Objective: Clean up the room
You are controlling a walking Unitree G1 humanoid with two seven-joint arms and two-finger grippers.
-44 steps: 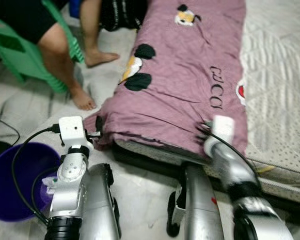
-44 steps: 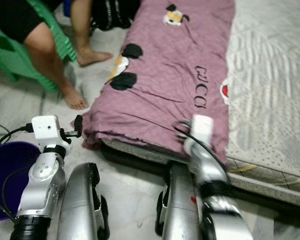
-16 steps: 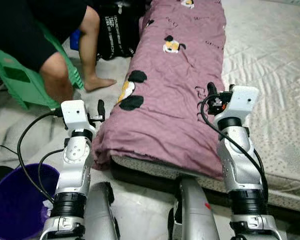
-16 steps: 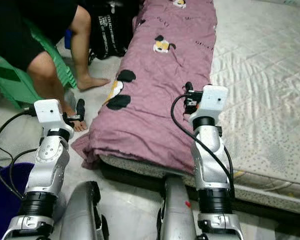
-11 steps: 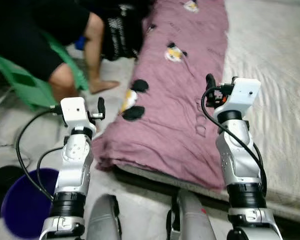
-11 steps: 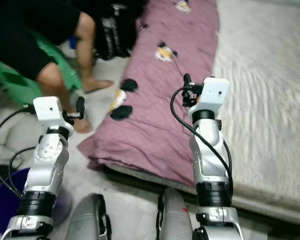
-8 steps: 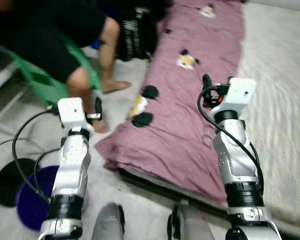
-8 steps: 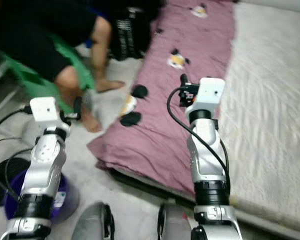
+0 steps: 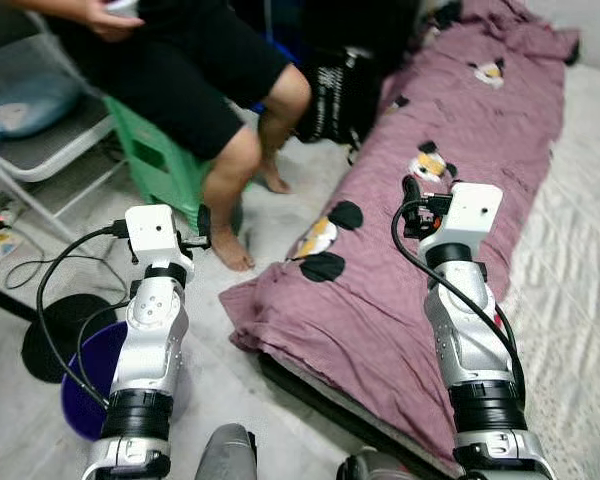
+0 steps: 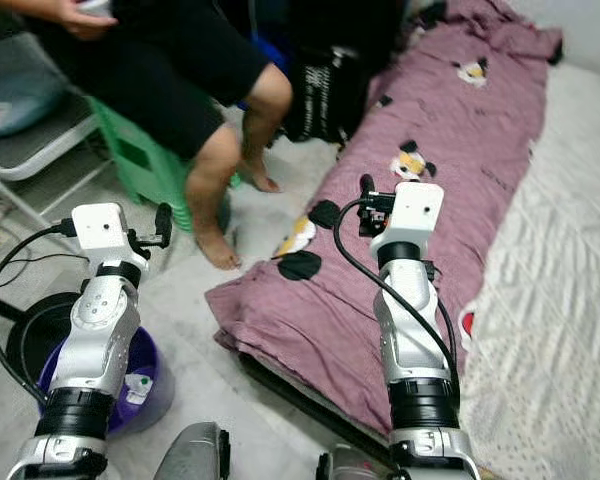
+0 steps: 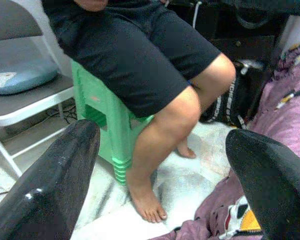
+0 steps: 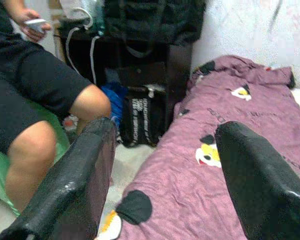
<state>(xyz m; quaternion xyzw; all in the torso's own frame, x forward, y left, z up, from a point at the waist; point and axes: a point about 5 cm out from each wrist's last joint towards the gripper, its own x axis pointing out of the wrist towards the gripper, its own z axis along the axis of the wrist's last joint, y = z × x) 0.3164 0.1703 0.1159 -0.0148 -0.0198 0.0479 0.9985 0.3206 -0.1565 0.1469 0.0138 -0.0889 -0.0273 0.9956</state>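
Purple-pink quilted fabric formed the blanket (image 9: 435, 230), which lay folded lengthwise along the left edge of the pale mattress (image 9: 580, 300). Its long axis ran from the lower centre of the frame to the upper right corner, and its near end overhung the mattress edge toward the floor (image 9: 290, 190). Cartoon patches in black, white and yellow marked its surface, which was creased and soft.

The left gripper (image 11: 160, 165) was raised at centre left of the head views, above the floor and clear of the blanket. Its two black fingers (image 11: 50, 185) stood wide apart and held nothing. The right gripper (image 12: 162, 170) was raised over the blanket at centre right, without contact. Its fingers (image 12: 80, 180) were likewise spread wide with nothing between them.

A round purple plastic bucket (image 9: 85, 385) stood on the floor at lower left, just beside the left arm. A person (image 9: 200, 80) in black shorts sat on a green plastic stool (image 9: 160, 165) at upper left, barefoot on the floor. A black bag (image 9: 340, 95) stood against the blanket's far side.
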